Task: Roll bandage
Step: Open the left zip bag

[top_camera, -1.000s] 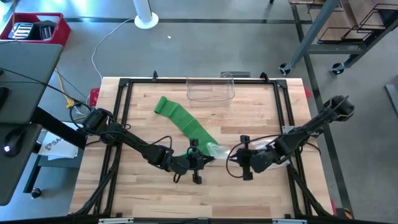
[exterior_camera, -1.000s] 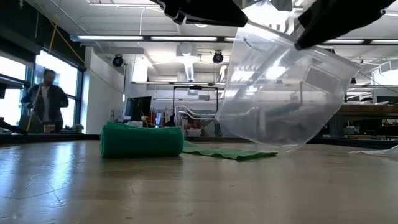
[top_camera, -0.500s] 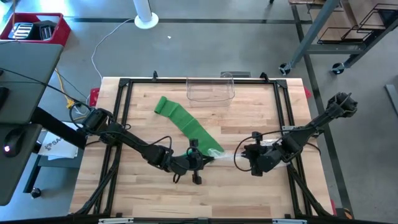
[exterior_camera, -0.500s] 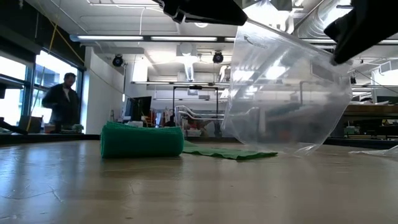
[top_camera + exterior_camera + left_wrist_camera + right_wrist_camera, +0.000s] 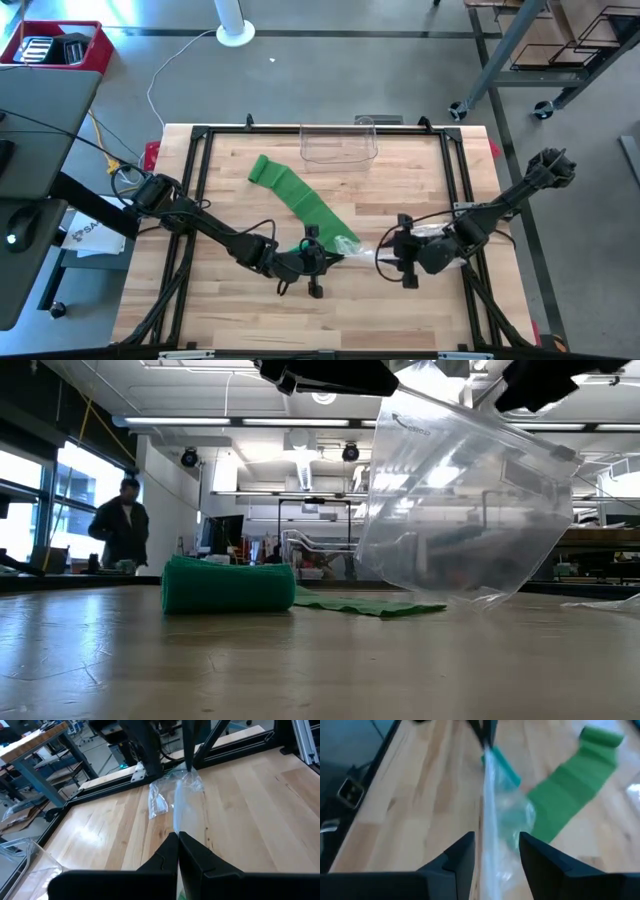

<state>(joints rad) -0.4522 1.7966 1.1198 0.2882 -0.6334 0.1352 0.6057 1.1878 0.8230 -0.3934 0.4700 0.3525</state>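
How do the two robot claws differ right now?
The left gripper is pinched shut on the clear plastic bag, while the right gripper has its fingers spread apart, the bag's edge running between them. In the high view the left gripper sits beside the green bandage; the right sits farther off. Both meet at the bag.

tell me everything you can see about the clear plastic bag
The clear plastic bag is thin, see-through and crinkled, with a zip strip along its top edge. It hangs tilted above the table, its bottom corner touching the wood over the flat end of the green bandage. The left tool pinches one top corner shut; the right tool's fingers stand open around its edge.
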